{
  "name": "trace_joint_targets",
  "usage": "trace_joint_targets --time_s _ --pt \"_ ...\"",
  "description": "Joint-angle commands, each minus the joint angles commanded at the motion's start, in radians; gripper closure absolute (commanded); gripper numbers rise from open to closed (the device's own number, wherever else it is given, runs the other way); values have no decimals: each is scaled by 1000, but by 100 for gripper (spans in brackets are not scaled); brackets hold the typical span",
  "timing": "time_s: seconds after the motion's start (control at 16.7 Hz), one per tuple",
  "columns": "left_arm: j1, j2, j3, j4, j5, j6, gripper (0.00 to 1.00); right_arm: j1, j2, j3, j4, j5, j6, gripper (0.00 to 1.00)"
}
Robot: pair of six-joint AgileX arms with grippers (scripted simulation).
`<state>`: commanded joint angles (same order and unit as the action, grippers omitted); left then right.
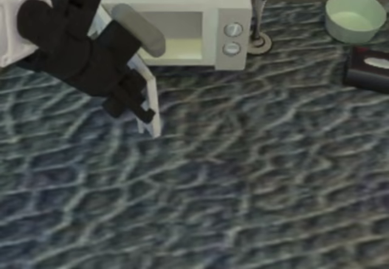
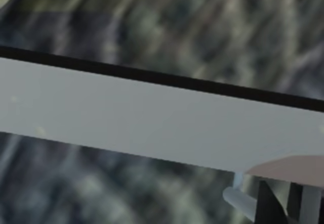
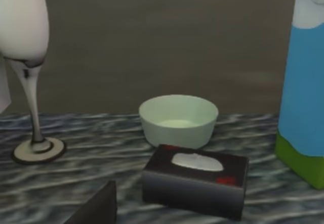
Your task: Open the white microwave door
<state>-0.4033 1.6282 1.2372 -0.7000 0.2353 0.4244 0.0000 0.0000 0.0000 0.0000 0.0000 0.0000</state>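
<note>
The white microwave point(image 1: 228, 2) stands at the back of the table, with two silver knobs point(image 1: 232, 39) on its right panel. Its cavity point(image 1: 176, 32) is exposed. The microwave door point(image 1: 154, 102) is swung out toward the front, edge-on from above. My left gripper point(image 1: 144, 111) is at the door's free edge, shut on the door handle. In the left wrist view the door point(image 2: 152, 118) fills the frame as a white band, and the pale handle bar point(image 2: 242, 203) lies beside a dark finger point(image 2: 268, 211). My right gripper is outside the top view; one dark part of it point(image 3: 98, 206) shows.
A wine glass point(image 1: 261, 20) stands just right of the microwave. Farther right are a pale green bowl point(image 1: 355, 17) and a dark tissue box point(image 1: 369, 67). A blue and green carton point(image 3: 304, 92) stands near the right arm. The tabletop point(image 1: 243, 178) is blue-grey and patterned.
</note>
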Motion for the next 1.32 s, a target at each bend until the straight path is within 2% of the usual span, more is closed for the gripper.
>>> trace_joint_targets --time_s 0.54,1.02,1.32 --pt "-1 2 -2 -1 5 2 100 0 0 0 0 0 0 0" --pt "77 -15 -12 -58 86 185 100 0 0 0 0 0 0 0" --pt "85 -18 -12 -63 95 203 100 0 0 0 0 0 0 0"
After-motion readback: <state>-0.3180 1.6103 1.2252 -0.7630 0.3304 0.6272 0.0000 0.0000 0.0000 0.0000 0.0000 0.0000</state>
